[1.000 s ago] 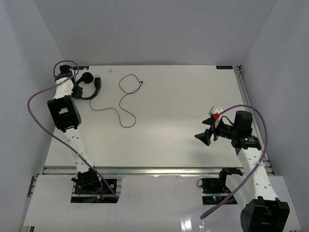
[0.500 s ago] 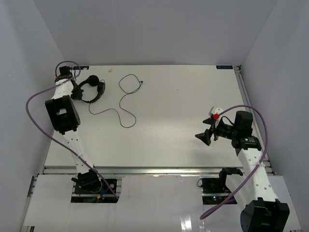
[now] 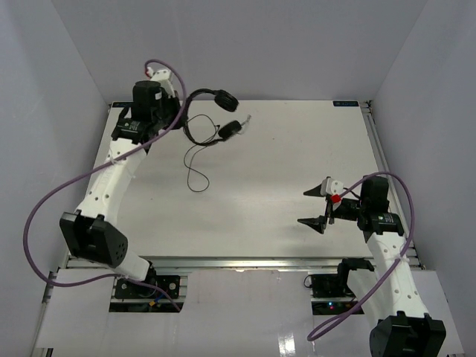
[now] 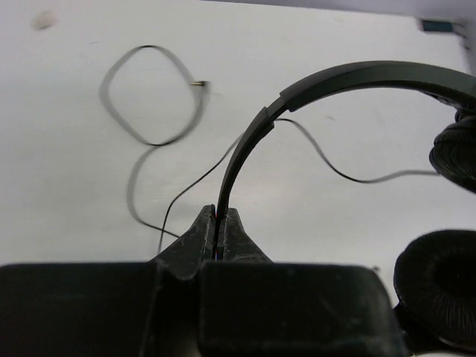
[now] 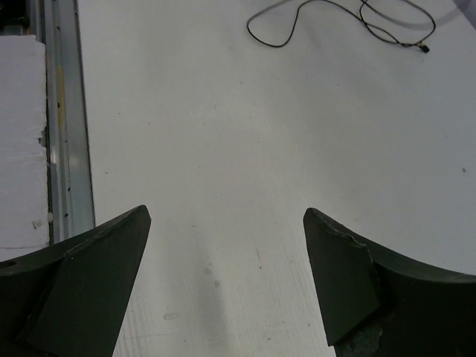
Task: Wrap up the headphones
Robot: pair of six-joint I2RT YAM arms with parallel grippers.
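My left gripper (image 3: 181, 111) is shut on the thin black headband (image 4: 335, 78) of the headphones (image 3: 223, 111) and holds them above the back left of the table. In the left wrist view the band runs up out of my closed gripper (image 4: 218, 216). The two padded earcups (image 4: 439, 286) hang at the right. The thin cord (image 3: 195, 160) trails down onto the table and lies in loops (image 4: 152, 97). My right gripper (image 3: 305, 207) is wide open and empty over the table's right side, far from the headphones. The right wrist view shows it open (image 5: 227, 216) with part of the cord (image 5: 297, 22) far ahead.
A purple robot cable (image 3: 44, 201) loops off the left arm and another (image 3: 387, 178) off the right arm. A metal rail (image 5: 63, 111) and a white foam strip (image 5: 18, 141) border the table's near edge. Grey walls enclose the back and sides.
My left arm has swung from the far left corner toward the back middle and lifted the headphones off the table, dragging the cord along. My right gripper has stayed wide open.
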